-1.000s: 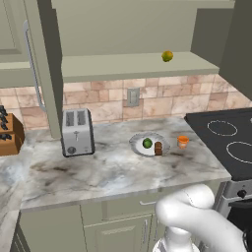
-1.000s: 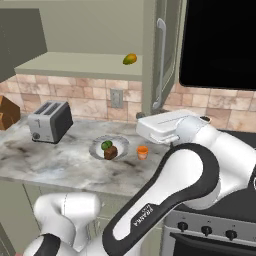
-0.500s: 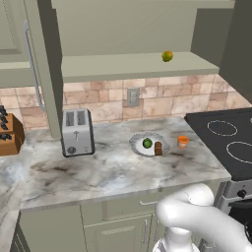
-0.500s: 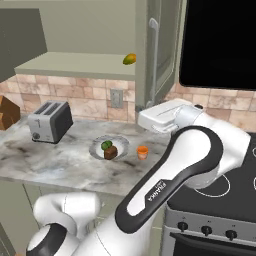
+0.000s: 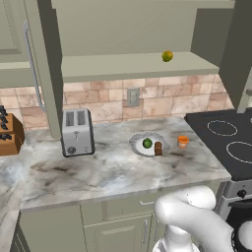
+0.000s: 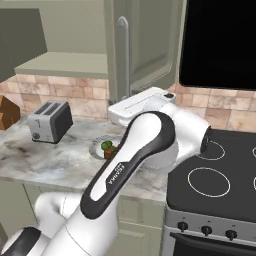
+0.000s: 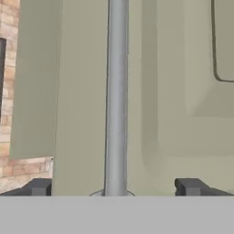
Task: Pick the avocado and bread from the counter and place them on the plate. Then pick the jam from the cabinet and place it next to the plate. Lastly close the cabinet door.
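Straight ahead of the gripper [image 7: 114,187] stands the cabinet door [image 7: 173,105], its handle [image 7: 116,91] running upright between the two fingertips [image 7: 41,186], which sit wide apart, grasping nothing. Below and off to the side of the hand, on the counter [image 5: 98,172], the plate [image 5: 140,146] carries the avocado [image 5: 147,143] and the bread [image 5: 158,148]; the jam [image 5: 183,141] sits just beside the plate.

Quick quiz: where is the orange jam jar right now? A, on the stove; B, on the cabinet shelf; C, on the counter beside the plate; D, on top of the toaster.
C: the jam stands on the counter just right of the plate, apart from its rim.
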Tool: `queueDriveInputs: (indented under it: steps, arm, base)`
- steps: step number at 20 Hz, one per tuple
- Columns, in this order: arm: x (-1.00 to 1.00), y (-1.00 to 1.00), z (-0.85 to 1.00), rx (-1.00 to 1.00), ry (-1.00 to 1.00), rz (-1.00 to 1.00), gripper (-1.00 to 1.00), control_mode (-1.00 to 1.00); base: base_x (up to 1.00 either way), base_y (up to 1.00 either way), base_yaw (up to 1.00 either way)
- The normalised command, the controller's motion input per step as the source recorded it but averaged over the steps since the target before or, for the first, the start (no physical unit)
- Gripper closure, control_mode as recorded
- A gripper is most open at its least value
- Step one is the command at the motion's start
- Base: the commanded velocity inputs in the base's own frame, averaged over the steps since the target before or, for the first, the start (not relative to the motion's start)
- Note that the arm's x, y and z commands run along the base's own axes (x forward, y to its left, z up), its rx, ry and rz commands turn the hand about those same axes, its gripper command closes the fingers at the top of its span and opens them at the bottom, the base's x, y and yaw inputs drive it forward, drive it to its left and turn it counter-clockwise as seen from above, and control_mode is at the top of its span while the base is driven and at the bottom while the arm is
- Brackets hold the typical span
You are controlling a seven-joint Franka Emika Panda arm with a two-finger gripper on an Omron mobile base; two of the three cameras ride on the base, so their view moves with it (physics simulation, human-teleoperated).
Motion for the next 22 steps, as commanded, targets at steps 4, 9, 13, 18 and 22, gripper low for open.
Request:
queueDriveInputs:
  steps: [4,9,13,18,22]
  arm:
    - [1.00,1.00,-0.05,0.00,-0.15,-0.38,-1.00,-1.00]
    - [1.00,0.99,-0.08,0.00,-0.05,-0.42,-1.00,-1.00]
    - [1.00,0.79,-0.09,0.00,0.00,-0.39,-1.00,-1.00]
    - [1.00,0.25,-0.12,0.04,0.01,-0.25,-1.00,-1.00]
    - [1.00,0.00,-0.24,0.13,0.06,-0.15,-1.00,-1.00]
  base:
    - [0.00,0.00,0.00]
    - [0.00,0.00,0.00]
    - [0.00,0.00,0.00]
    - [0.00,0.00,0.00]
    - [0.00,0.00,0.00]
